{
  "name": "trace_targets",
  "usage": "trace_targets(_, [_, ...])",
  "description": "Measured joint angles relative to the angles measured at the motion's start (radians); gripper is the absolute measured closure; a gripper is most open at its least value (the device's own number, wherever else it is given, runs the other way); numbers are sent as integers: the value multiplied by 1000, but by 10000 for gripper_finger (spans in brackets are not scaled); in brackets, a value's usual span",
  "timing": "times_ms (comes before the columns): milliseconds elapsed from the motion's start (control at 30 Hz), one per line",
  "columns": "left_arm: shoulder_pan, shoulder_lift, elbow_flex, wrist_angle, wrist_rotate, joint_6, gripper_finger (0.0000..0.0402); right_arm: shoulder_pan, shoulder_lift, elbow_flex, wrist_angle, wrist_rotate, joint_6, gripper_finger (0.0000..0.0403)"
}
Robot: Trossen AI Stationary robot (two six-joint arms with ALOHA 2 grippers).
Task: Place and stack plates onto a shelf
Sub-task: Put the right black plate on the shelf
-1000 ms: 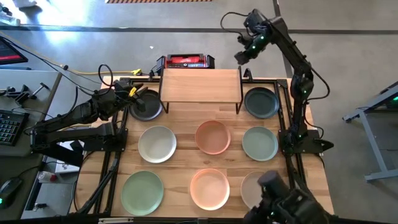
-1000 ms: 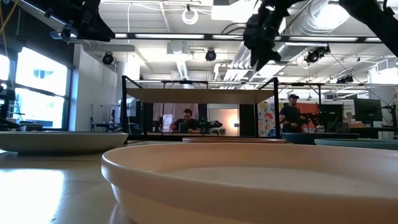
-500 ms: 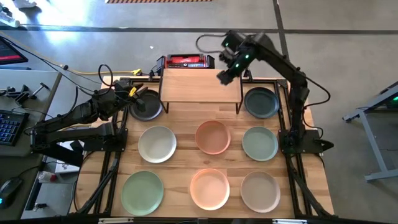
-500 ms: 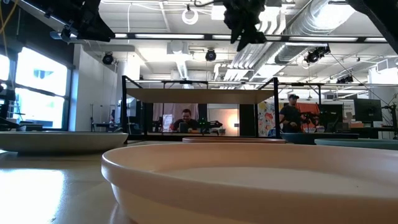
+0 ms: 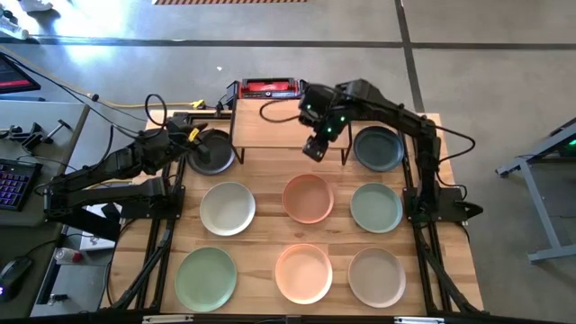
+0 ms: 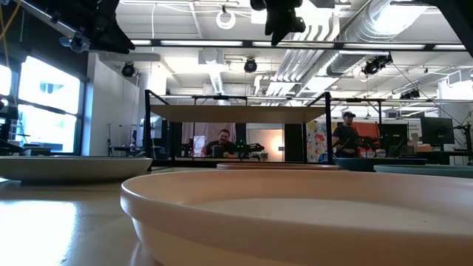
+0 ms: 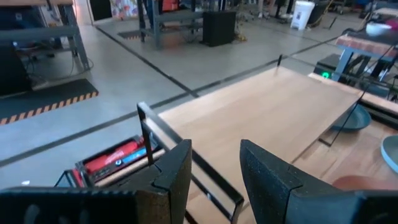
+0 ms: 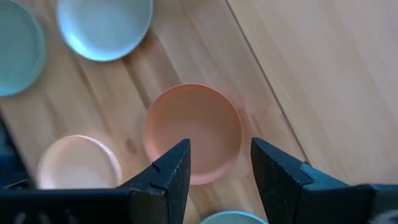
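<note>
High view: wooden tabletop (image 5: pixel 256 175) w/ eight plates (image 5: pixel 309 198), shelf (image 5: pixel 270 126) at far edge; right gripper (image 5: pixel 316 147) over shelf's near edge, left gripper (image 5: pixel 200 135) by far-left black plate, both jaws released. Concrete floor (image 5: pixel 270 54) beyond.

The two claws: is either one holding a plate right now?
No. The right gripper hangs open above the peach-pink plate; the left gripper is open and empty.

Eight plates (image 5: pixel 309 198) before the shelf (image 5: pixel 290 123)
</note>
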Motion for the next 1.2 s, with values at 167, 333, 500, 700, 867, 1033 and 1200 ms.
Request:
trace_targets(167, [0, 0, 0, -36, 7, -15, 275, 37, 0, -9, 3, 49, 26, 256])
trace_targets(333, [0, 0, 0, -43, 7, -15, 275, 57, -56, -200, 2, 62, 40, 256])
trace_targets(500, [0, 0, 0, -42, 7, -14, 275, 74, -183, -481, 0, 67, 88, 256])
trace_targets(700, [0, 0, 0, -42, 7, -14, 275, 86, -348, -744, 57, 118, 154, 256])
trace_targets(867, [0, 0, 0, -42, 7, -14, 275, 83, -459, -963, 149, 147, 235, 256])
trace_targets(1033, [0, 0, 0, -41, 7, -15, 275, 83, -505, -1139, 251, 254, 348, 256])
trace_targets(1200, [0, 0, 0, -40, 7, -15, 275, 83, -494, -1243, 384, 263, 346, 256])
